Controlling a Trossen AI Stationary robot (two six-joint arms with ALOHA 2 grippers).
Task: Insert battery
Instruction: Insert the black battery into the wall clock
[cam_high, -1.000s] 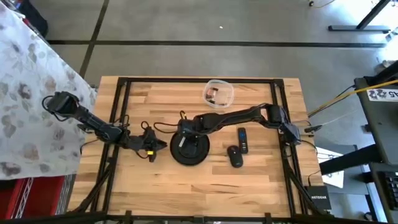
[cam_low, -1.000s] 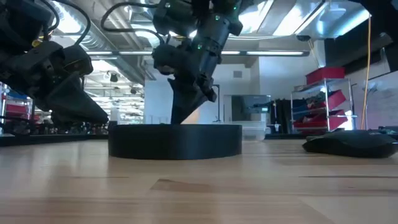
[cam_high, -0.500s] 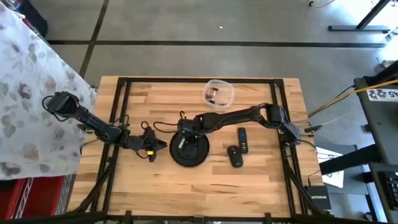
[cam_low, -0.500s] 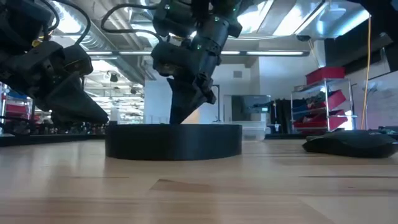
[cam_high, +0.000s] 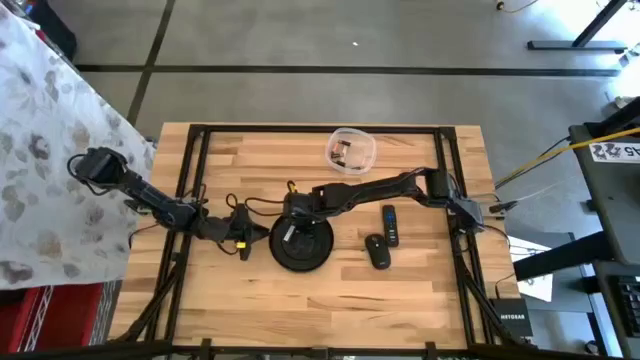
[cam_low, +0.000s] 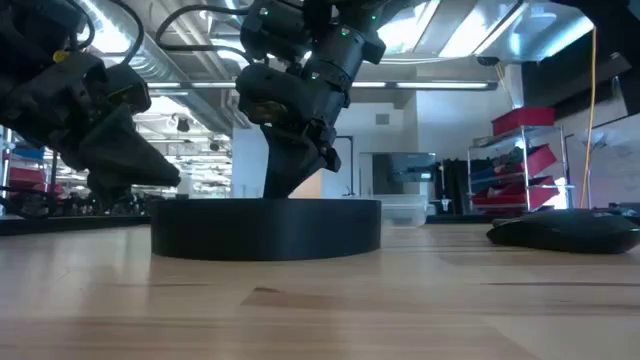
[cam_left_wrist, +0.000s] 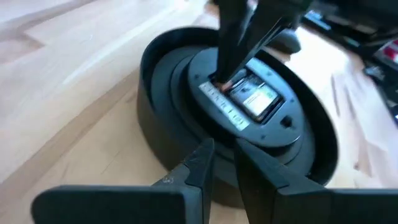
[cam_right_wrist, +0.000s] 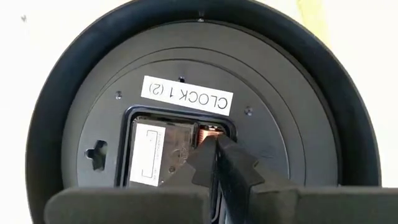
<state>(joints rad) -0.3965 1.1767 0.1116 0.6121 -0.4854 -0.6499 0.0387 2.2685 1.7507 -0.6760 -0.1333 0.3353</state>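
A round black clock (cam_high: 300, 243) lies face down on the table, its back up, with a white label reading CLOCK 1 (2) (cam_right_wrist: 187, 96) above the battery compartment (cam_right_wrist: 177, 149). My right gripper (cam_right_wrist: 214, 148) is shut, its tips down on the copper-coloured end of the battery in the compartment. The battery's copper-coloured end shows there. My left gripper (cam_left_wrist: 224, 163) is slightly open and lies low at the clock's left rim (cam_left_wrist: 155, 112). I cannot tell whether it touches the rim. My right gripper reaches the clock's back from above, slanting in from the table's right, and its shut fingertips (cam_right_wrist: 208, 155) sit in the battery compartment at the battery's copper-coloured end (cam_right_wrist: 208, 132). The tips hide what lies under them. The clock rests flat on the table.
A clear bowl (cam_high: 350, 150) with small items stands at the table's far middle. A black remote (cam_high: 390, 224) and a dark oval object (cam_high: 377, 251) lie right of the clock. A dark frame (cam_high: 190, 180) runs along the table's edges. Bare wood lies on the near side.
The clock has slid a little along the table toward its left edge, closer to my left gripper. My right gripper has moved left with it, its tips staying in the compartment.
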